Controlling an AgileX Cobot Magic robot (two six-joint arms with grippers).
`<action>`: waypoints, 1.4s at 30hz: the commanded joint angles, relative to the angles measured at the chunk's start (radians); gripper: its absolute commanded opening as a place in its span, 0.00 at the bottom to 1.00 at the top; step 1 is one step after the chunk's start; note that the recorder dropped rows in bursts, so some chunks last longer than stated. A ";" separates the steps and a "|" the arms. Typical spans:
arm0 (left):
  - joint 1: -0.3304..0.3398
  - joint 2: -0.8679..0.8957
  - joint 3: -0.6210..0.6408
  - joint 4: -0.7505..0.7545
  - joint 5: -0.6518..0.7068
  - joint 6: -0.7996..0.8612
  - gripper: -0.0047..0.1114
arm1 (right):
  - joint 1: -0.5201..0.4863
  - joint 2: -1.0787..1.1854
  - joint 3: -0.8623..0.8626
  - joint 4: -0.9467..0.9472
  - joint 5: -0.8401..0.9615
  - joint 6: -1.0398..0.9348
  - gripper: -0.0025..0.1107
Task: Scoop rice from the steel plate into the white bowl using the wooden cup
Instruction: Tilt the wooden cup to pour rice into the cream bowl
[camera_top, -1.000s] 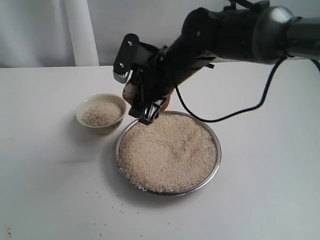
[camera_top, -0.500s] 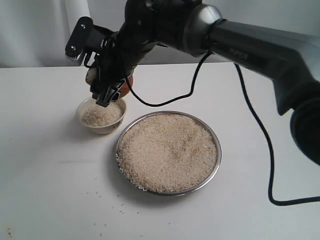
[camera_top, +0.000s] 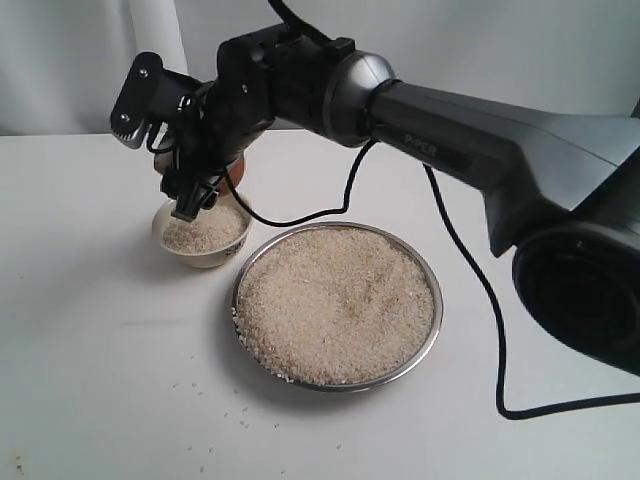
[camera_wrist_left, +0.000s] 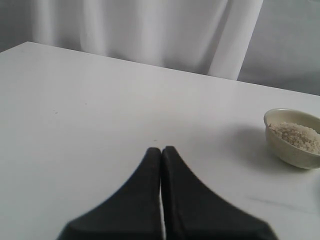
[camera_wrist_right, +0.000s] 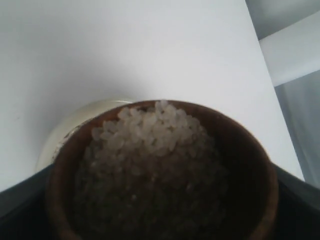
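Hovering over white bowl (camera_top: 206, 256), right fingers (camera_top: 137, 95) clasp wooden cup (camera_wrist_right: 252, 155) of rice (camera_wrist_right: 150, 135)

You've got the steel plate (camera_top: 436, 312) on the table (camera_top: 100, 350), w/ rice (camera_top: 335, 305) heaped in it. White bowl (camera_top: 203, 261) sits just left & slightly behind, also holding rice. Wooden cup (camera_wrist_right: 251, 169), full, hangs over the bowl in the right gripper (camera_top: 160, 167). Loose grains (camera_top: 228, 414) lie in front of the plate.

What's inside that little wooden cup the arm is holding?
Rice fills the wooden cup almost to its rim. The cup's bottom is covered by the grains.
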 joint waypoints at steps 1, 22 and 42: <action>-0.001 0.008 0.001 -0.004 -0.006 -0.002 0.04 | 0.001 0.009 -0.020 -0.045 -0.096 0.009 0.02; -0.001 0.008 0.001 -0.004 -0.006 -0.002 0.04 | 0.047 0.097 -0.076 -0.506 -0.091 -0.002 0.02; -0.001 0.008 0.001 -0.004 -0.006 -0.002 0.04 | 0.057 0.128 -0.071 -0.752 -0.030 0.002 0.02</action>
